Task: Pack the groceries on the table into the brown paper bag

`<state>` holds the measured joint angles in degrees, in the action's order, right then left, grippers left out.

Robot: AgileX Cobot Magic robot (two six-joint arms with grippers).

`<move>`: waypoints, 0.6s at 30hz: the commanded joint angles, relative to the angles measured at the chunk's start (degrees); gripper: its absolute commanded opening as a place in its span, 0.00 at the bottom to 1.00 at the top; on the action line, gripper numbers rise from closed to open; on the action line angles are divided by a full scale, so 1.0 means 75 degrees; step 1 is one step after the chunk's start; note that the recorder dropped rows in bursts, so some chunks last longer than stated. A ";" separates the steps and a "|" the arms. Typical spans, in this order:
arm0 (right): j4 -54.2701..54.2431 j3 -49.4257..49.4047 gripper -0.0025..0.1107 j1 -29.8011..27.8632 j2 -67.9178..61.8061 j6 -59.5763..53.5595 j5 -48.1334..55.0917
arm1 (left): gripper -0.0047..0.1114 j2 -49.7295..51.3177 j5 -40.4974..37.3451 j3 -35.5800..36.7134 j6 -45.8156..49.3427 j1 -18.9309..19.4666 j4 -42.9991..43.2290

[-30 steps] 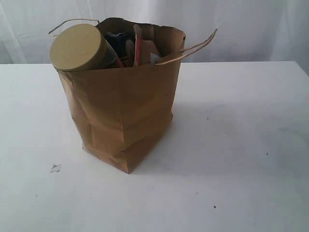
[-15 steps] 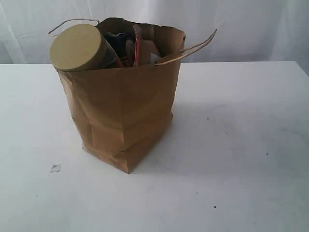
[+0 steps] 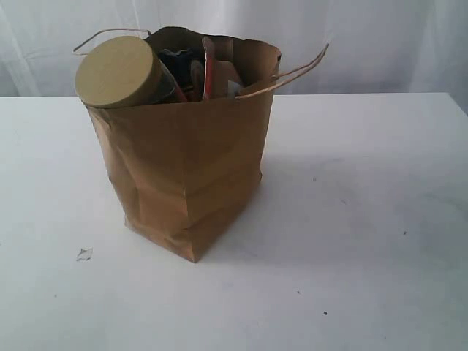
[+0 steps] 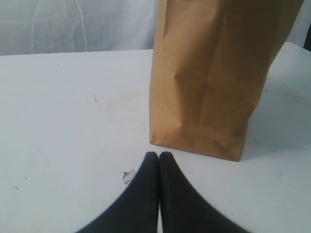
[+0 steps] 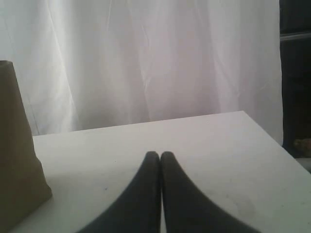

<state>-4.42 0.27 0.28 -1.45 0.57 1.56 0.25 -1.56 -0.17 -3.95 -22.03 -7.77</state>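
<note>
Because the tan-lidded clear jar (image 3: 121,72) lies tilted at the rim of the brown paper bag (image 3: 183,168), with its lid above the paper edge, I judge it can slide out if the bag is pushed. The bag stands upright on the white counter (image 3: 365,219). The left tool (image 4: 159,155), near the bag's foot, and the right tool (image 5: 160,154), further off, are both clenched on nothing.

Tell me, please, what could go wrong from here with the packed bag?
1. The round tan-lidded clear jar pokes out tilted over the rim of the tall creased brown paper bag; it might slip out or tip the bag.
2. The shut left pincer sits low near the bag's base; a forward move could shove it.
</note>
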 commanded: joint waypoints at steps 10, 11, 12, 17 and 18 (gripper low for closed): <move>0.0027 -0.0036 0.02 -0.0037 0.0044 -0.0076 0.0780 | 0.04 -0.0033 -0.0001 0.0023 -0.0011 0.0014 -0.0006; 0.0027 -0.0036 0.02 -0.0037 0.0044 -0.0076 0.0780 | 0.04 -0.0033 -0.0001 0.0023 -0.0011 0.0014 -0.0006; 0.0027 -0.0036 0.02 -0.0037 0.0044 -0.0076 0.0780 | 0.04 -0.0033 -0.0001 0.0023 -0.0011 0.0014 -0.0006; 0.0027 -0.0036 0.02 -0.0037 0.0044 -0.0076 0.0733 | 0.04 -0.0033 -0.0001 0.0023 -0.0011 0.0014 -0.0006; 0.0027 -0.0036 0.02 -0.0037 0.0044 -0.0076 0.0733 | 0.04 -0.0033 -0.0001 0.0023 -0.0011 0.0014 -0.0006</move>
<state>-4.42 0.27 0.28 -1.37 0.47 7.21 0.25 -1.56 -0.17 -3.95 -22.03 -7.77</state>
